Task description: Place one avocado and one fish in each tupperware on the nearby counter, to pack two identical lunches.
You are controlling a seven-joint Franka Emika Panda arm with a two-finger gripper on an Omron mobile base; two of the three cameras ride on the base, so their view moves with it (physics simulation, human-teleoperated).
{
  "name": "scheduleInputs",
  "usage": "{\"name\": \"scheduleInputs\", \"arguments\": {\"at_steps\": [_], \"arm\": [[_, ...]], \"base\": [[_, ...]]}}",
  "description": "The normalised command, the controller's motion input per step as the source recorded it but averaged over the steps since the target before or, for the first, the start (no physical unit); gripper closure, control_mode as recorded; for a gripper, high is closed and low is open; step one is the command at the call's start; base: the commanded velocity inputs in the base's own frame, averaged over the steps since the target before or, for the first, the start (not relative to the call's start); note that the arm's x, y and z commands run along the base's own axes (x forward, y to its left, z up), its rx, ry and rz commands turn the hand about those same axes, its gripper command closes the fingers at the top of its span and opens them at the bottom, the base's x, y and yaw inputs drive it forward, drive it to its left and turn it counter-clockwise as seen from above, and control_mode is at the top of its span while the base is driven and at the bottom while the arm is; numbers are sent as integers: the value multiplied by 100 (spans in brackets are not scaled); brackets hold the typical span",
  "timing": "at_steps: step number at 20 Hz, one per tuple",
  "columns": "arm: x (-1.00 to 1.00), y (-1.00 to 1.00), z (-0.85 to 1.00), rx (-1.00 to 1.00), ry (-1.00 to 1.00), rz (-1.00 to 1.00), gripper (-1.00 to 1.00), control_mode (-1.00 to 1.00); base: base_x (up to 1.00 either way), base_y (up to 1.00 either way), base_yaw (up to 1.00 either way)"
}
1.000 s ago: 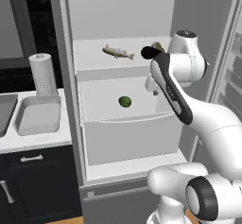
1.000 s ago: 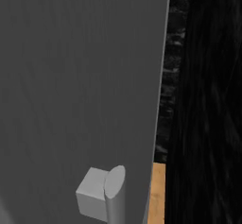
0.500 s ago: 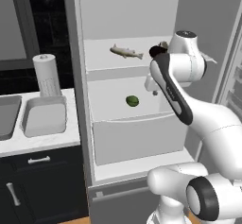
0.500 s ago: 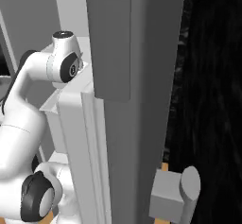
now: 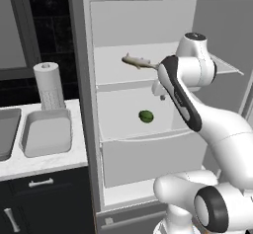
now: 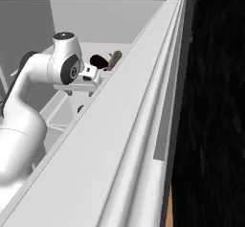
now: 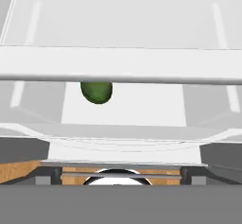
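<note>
An open fridge stands beside the marbled surface, where a grey tupperware sits near the front edge. The white arm's jaws hang wide apart and empty at the upper shelf's front edge. The green avocado lies below and ahead of them, mid-shelf; a silvery fish lies lengthwise above.

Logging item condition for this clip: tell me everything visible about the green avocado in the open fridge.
The green avocado is small, round and bright to olive green, with a smooth, slightly glossy skin and no visible stem or marks. It rests alone on the white floor of the fridge's middle compartment, below the shelf that carries the pale fish. In the hand view its top is cut off by the shelf's front edge. Nothing grips or touches it; it appears whole and untouched.
</note>
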Motion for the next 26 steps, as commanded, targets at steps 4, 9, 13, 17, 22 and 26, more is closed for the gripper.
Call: {"name": "scheduleInputs", "arguments": {"at_steps": [4, 9, 13, 17, 22, 26], "arm": [[0, 0, 0, 0, 0, 0, -100, 100], [-2, 0, 0, 0, -1, 0, -100, -100], [0, 0, 20, -1, -18, 1, -100, -100], [0, 0, 51, -13, -30, 7, -100, -100], [15, -16, 44, -10, -27, 1, -100, -100], [43, -35, 42, -13, -21, 9, -100, -100]], "base": [[16, 0, 0], [0, 0, 0], [0, 0, 0], [0, 0, 0], [0, 0, 0], [0, 0, 0]]}}
